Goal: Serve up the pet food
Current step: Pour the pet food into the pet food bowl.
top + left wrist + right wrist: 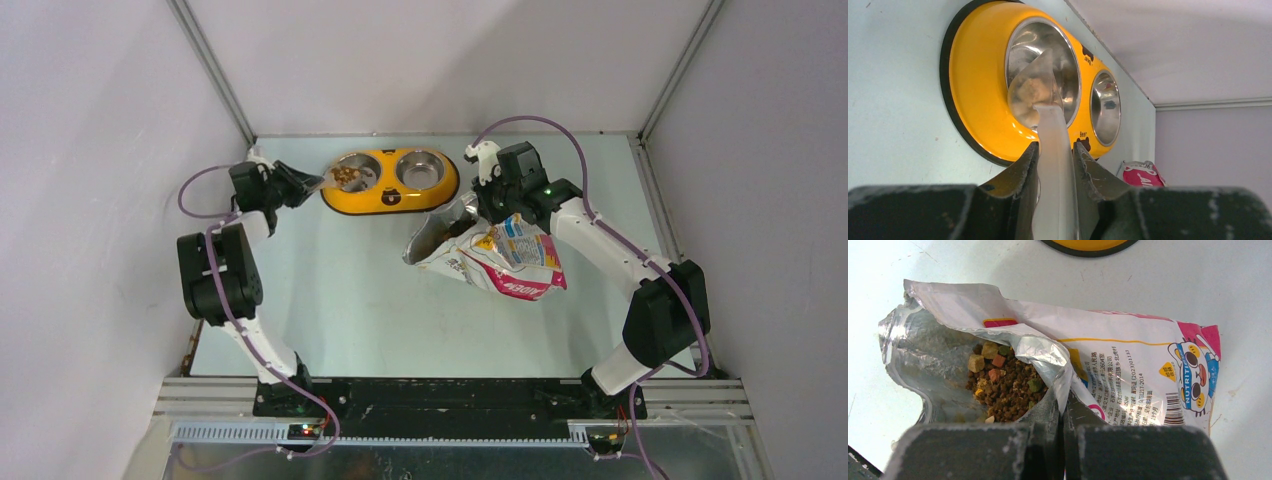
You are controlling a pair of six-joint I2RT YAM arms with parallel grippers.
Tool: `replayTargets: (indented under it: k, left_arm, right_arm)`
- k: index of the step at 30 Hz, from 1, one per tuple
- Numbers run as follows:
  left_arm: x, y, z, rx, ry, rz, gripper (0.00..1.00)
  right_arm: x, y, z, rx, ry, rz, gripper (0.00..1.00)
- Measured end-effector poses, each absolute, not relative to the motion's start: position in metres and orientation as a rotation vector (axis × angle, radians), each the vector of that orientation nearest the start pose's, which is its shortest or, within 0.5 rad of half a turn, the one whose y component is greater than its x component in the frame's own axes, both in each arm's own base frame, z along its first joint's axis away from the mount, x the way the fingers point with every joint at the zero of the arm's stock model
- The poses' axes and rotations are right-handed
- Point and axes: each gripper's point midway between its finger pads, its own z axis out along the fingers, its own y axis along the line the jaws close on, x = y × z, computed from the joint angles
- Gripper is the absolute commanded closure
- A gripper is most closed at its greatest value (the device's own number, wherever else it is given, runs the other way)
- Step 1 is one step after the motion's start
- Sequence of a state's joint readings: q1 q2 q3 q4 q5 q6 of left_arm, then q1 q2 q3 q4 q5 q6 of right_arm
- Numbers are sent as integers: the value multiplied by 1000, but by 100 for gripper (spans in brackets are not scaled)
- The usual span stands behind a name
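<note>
Two claws are busy. The left claw [1055,150] is clamped on the handle of a scoop [1034,85]. The scoop's cup carries kibble [346,175] over the left bowl [1070,75] of the feeder [973,95]; the cup seems clear of the steel, though the view is poor. The right claw [1063,402] is pinched together on the torn edge of the bag [1133,355], holding its mouth open above the worktop [330,300]. More kibble lies inside the bag, mostly brown with red and green bits.

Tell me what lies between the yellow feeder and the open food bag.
Only bare table: the right wrist view shows an empty strip between the feeder and the bag; the top view agrees.
</note>
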State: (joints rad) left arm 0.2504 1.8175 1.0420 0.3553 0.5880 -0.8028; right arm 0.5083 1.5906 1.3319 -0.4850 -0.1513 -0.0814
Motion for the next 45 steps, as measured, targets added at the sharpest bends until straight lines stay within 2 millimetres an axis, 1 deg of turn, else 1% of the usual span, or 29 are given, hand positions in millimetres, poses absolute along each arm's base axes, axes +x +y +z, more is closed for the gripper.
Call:
replayTargets:
  k: [28,38,45]
  left_arm:
    - [496,-10,140,-614,2044,-792,100]
    - [499,-10,143,-599,2076,-730,100]
    - [501,-17,147,-561,2093,-701,100]
  right_arm:
    - [365,231,174,-764,2208,392,100]
    - [364,231,175,-764,2201,395,100]
    - [364,232,175,-765,2201,397,100]
